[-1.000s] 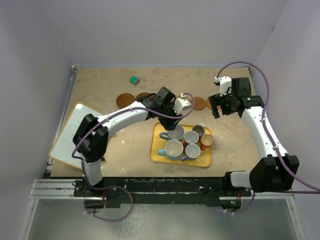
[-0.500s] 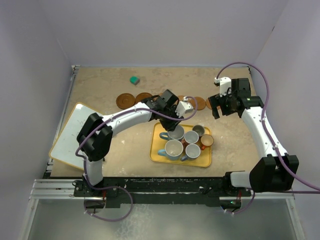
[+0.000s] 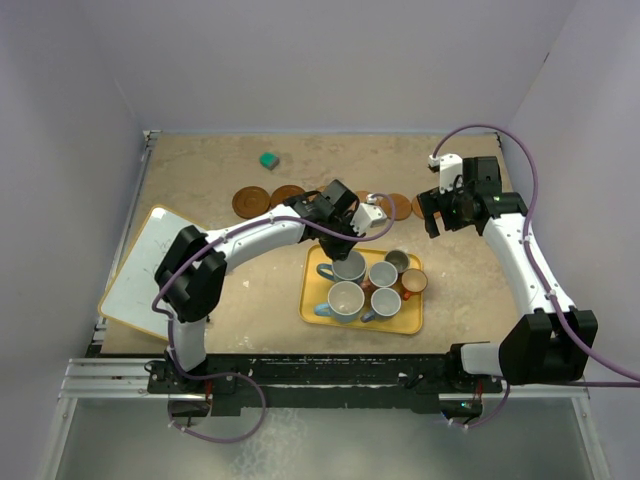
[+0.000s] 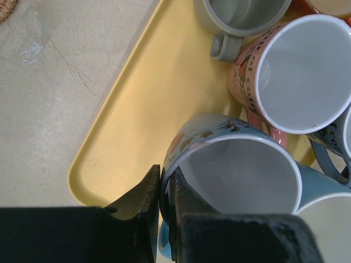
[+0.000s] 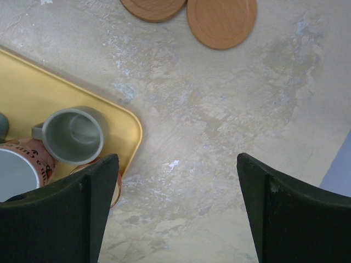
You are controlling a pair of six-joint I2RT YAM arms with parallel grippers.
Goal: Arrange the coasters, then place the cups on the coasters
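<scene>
— Where does the blue mug (image 4: pixel 236 175) sit?

— On the yellow tray (image 4: pixel 137 109), at its far left corner, packed in with the other cups (image 3: pixel 385 283). None of them is on a coaster yet.

— And the grip?

— The left gripper (image 4: pixel 164 205) pinches the mug's wall, one finger outside and one inside the rim. I'd say that hold is chosen because the neighbours leave no room to close around the body.

— The coasters (image 3: pixel 250 201)?

— They're strung in a row beyond the tray, on the bare table. That keeps a landing spot close to each cup. The left arm covers the middle of the row, so how many lie there is probably not countable from above.

— The other arm?

— The right gripper (image 5: pixel 178 208) hangs spread wide over the table by the tray's far right corner, near the small grey cup (image 5: pixel 73 135) and two coasters, holding nothing. It seems parked out of the way.

— What differs from a second ago?

— The left jaws stood apart above the mug; now they've dropped and closed on the rim. The mug hasn't lifted, and the right arm is unmoved.
</scene>
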